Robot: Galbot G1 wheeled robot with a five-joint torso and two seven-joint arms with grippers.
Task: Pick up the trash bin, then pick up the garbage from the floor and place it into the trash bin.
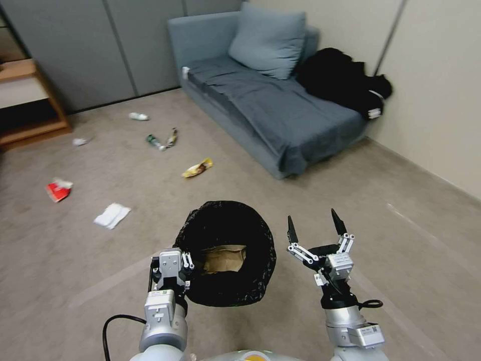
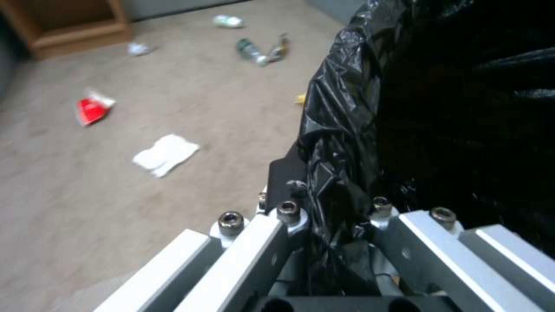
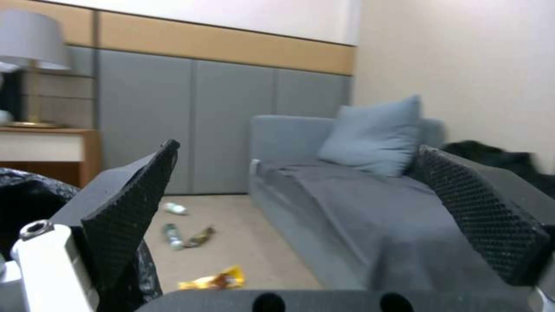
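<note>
The trash bin (image 1: 228, 286), lined with a crinkly black bag, hangs just in front of me, above the floor (image 1: 90, 260). My left gripper (image 1: 187, 261) is shut on its near-left rim; the left wrist view shows the bag (image 2: 347, 143) pinched in that gripper (image 2: 335, 212). A brown paper bag (image 1: 224, 258) lies inside. To the bin's right, my right gripper (image 1: 315, 225) (image 3: 301, 208) is open and holds nothing. Garbage lies on the floor: a yellow wrapper (image 1: 197, 168) (image 3: 214, 279), a green bottle (image 1: 155, 142), a brown wrapper (image 1: 172, 138), a red-white packet (image 1: 58, 190) (image 2: 91, 110) and a white tissue (image 1: 111, 215) (image 2: 166, 154).
A grey sofa (image 1: 280, 110) with a cushion and a black bundle (image 1: 345, 82) fills the far right corner. A wooden side table (image 1: 25, 100) stands at far left. Another small bottle (image 1: 138, 116) and a crumpled tissue (image 1: 80, 142) lie near the grey wall panels.
</note>
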